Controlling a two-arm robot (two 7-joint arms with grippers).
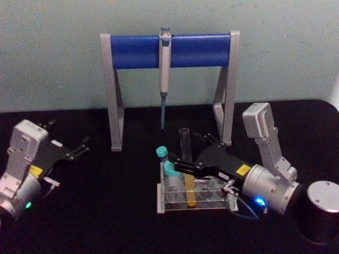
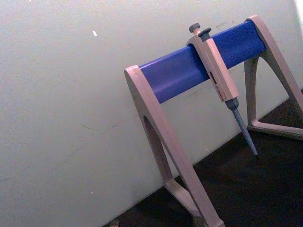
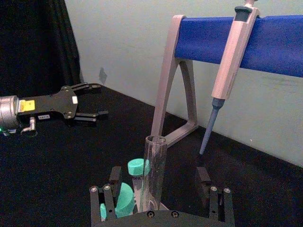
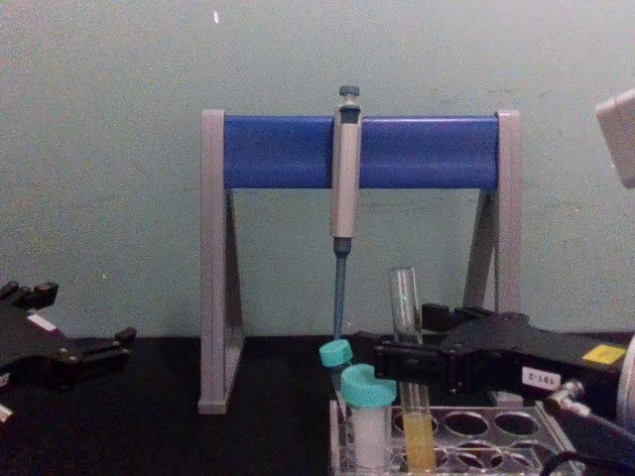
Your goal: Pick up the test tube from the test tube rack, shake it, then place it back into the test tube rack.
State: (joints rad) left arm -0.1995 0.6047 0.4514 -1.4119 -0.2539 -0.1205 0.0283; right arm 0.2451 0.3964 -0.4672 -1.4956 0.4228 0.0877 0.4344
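The test tube (image 1: 185, 145) stands upright in the rack (image 1: 160, 198), long axis vertical. The R gripper (image 3: 159, 179) reaches in from the rack's right, jaws spread either side of it, not gripping. The L gripper (image 3: 99, 99), jaws apart too, sits well left of the rack. Count: 1 test tube, 2 teal-capped tubes (image 4: 365, 387), 1 rack, 1 pipette (image 1: 164, 69).

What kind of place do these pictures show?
Probably a laboratory bench: a pipette hangs on a blue-barred stand, and a clear test tube rack holds the test tube of yellow liquid beside teal-capped tubes.
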